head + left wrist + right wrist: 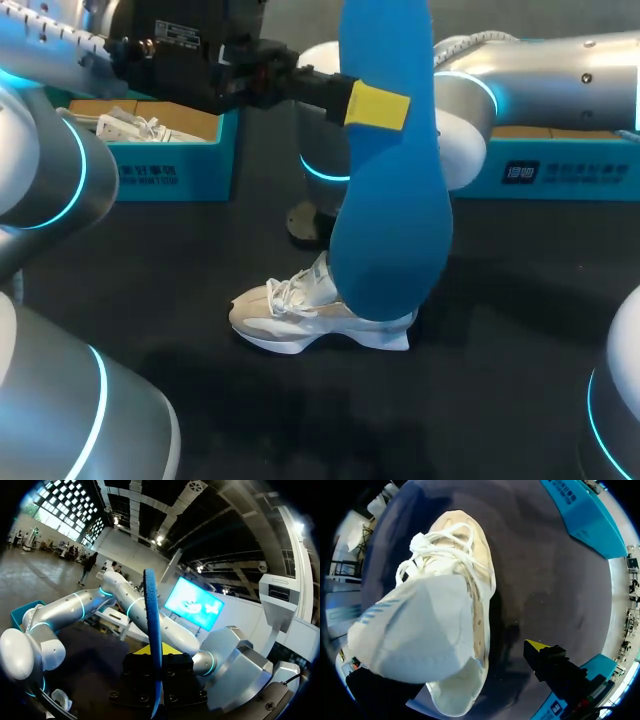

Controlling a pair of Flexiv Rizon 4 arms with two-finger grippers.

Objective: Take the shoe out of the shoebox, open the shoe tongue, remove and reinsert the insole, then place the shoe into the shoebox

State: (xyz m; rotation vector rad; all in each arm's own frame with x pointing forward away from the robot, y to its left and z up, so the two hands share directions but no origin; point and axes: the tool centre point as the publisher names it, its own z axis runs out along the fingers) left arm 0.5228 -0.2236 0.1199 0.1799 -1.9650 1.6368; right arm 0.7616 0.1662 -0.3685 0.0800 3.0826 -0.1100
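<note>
**Fig. – insole out, shoe on surface**

**(a)** Left pincer (378,107), coming in from the left, is clamped on the blue insole (390,230) in its upper part. The insole hangs approx. vertical, well above the surface (520,330), so it clears the shoe & can be aimed down for re-entry. Left wrist view shows it edge-on betw. my two pads, both sides in contact.

**(b)** Shoe (300,318), white/beige, stands on its sole near mid-surface. It is outside both teal boxes at the far side: left shoebox (175,165), w/ a second white shoe (130,125) inside, & right shoebox (560,170).

**(c)** Right pincer (470,675) hovers right over the shoe's opening, spread. One yellow tip (536,645) stands clear beside the shoe; the other is hidden under the tongue (420,625). The tongue is raised toward my wrist, away from the laces (437,542), prob. propped there to hold the mouth wide for the insole.

**Judgement:** removal done; reinsertion & boxing not yet done.

**Risk:** a soft insole may buckle at the heel collar if fed in too steeply
</note>
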